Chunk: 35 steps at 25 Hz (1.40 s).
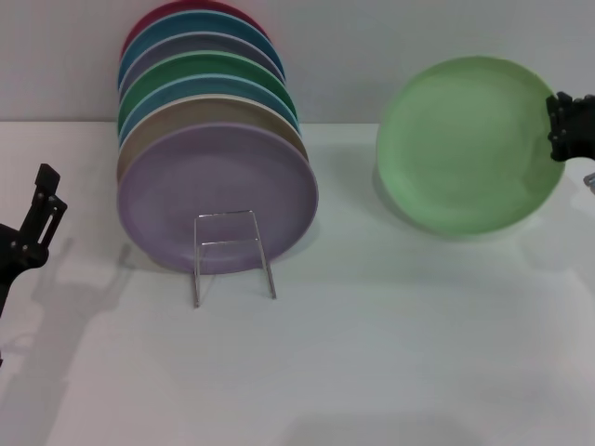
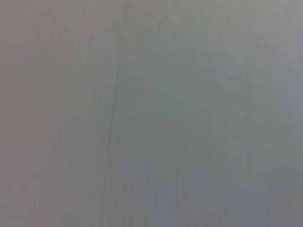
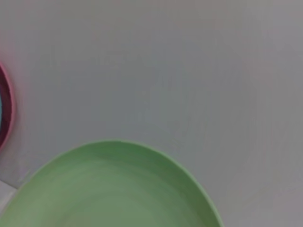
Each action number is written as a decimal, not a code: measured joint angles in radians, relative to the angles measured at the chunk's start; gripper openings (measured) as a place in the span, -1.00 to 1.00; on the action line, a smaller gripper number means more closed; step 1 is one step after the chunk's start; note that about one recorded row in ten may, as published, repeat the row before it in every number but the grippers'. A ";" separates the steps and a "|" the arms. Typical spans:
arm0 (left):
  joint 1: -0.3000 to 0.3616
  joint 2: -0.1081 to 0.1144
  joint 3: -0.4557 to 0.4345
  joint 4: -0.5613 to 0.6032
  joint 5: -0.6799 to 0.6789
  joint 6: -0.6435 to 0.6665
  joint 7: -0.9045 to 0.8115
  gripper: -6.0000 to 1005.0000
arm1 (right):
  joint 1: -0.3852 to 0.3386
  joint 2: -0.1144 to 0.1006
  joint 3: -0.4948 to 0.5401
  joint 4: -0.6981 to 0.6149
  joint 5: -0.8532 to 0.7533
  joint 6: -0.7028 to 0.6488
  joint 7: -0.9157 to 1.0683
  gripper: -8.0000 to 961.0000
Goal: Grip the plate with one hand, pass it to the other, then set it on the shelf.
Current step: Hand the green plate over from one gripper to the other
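Your right gripper (image 1: 558, 125) has the plate (image 1: 469, 144) pinched by its rim at about the 3 o'clock edge, and the plate hangs tilted, lifted off the desk (image 1: 372, 353) with its shadow below it. The fingers look closed on that rim, though the contact itself is mostly hidden at the picture's edge. The right wrist view confirms it: the plate (image 3: 113, 189) fills the near part of the picture, with the red rim of the rearmost stacked plate (image 3: 7, 111) off to one side.

The step in hand looks like the pass. Carry the plate toward the middle of the desk, keep it clear of the lilac plate (image 1: 218, 195) that fronts the stack, and keep the face turned so the free edge at 9 o'clock points at the left arm. Do not loosen the right grip until the other hand has firm hold; a matte plate held at one point may swing.

Your left gripper (image 1: 37, 223) waits low at the 9 o'clock side of the scene, well apart from the plate; I cannot tell how it is set, and its wrist view shows only blank grey. The shelf (image 1: 232, 251) stands on the desk just in front of the lilac plate.
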 joint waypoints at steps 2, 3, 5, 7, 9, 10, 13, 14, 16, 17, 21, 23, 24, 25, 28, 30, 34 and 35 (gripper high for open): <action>0.000 0.000 0.001 0.000 0.000 0.001 0.000 0.59 | -0.004 0.001 -0.036 0.022 -0.040 -0.053 -0.004 -0.87; 0.000 0.000 0.001 0.000 0.000 0.001 0.000 0.59 | -0.004 0.001 -0.036 0.022 -0.040 -0.053 -0.004 -0.87; 0.000 0.000 0.002 0.000 0.000 0.001 0.000 0.59 | -0.009 0.000 -0.102 0.049 -0.100 -0.137 -0.008 -0.87; 0.000 0.000 0.002 0.000 0.000 0.001 0.001 0.59 | -0.014 0.000 -0.151 0.068 -0.149 -0.200 -0.009 -0.87; 0.000 0.000 0.002 0.000 0.000 0.001 0.001 0.59 | -0.017 -0.001 -0.176 0.075 -0.175 -0.237 -0.009 -0.87; 0.000 0.000 0.002 0.000 0.000 0.001 0.001 0.59 | -0.018 -0.002 -0.221 0.081 -0.216 -0.303 -0.009 -0.87; 0.000 0.000 0.002 0.000 0.000 0.001 0.001 0.59 | -0.018 -0.003 -0.262 0.081 -0.259 -0.374 -0.010 -0.86; 0.000 0.000 0.002 0.000 0.000 0.001 0.001 0.59 | -0.018 -0.003 -0.283 0.080 -0.276 -0.408 -0.009 -0.86; 0.000 0.000 0.002 0.000 0.000 0.001 0.001 0.59 | -0.018 -0.004 -0.321 0.077 -0.291 -0.471 -0.009 -0.86; 0.000 0.000 0.002 0.000 0.000 0.001 0.001 0.59 | -0.018 -0.004 -0.346 0.076 -0.306 -0.526 -0.008 -0.86; -0.003 0.000 0.002 0.000 0.000 0.000 0.001 0.59 | -0.017 -0.004 -0.382 0.067 -0.355 -0.608 -0.003 -0.85; -0.005 0.000 0.002 0.000 0.000 0.000 0.001 0.59 | -0.013 -0.004 -0.413 0.055 -0.391 -0.659 -0.002 -0.85; -0.006 0.000 0.002 0.000 0.000 0.000 0.001 0.59 | -0.010 -0.004 -0.430 0.045 -0.410 -0.689 -0.002 -0.85; -0.006 0.000 0.002 0.000 0.000 0.000 0.001 0.59 | -0.001 -0.003 -0.460 0.020 -0.434 -0.743 -0.002 -0.85; -0.009 0.000 0.002 0.000 0.000 0.000 0.001 0.59 | 0.014 -0.004 -0.491 -0.015 -0.446 -0.798 0.004 -0.85; -0.010 0.000 0.002 0.000 0.000 -0.002 0.001 0.59 | 0.046 -0.005 -0.542 -0.084 -0.452 -0.902 0.045 -0.84; -0.013 0.000 0.002 0.000 0.000 -0.005 0.001 0.59 | 0.079 -0.006 -0.585 -0.161 -0.465 -0.997 0.121 -0.84; -0.014 0.001 0.002 0.000 0.000 -0.005 0.001 0.59 | 0.095 -0.006 -0.604 -0.205 -0.490 -1.046 0.199 -0.84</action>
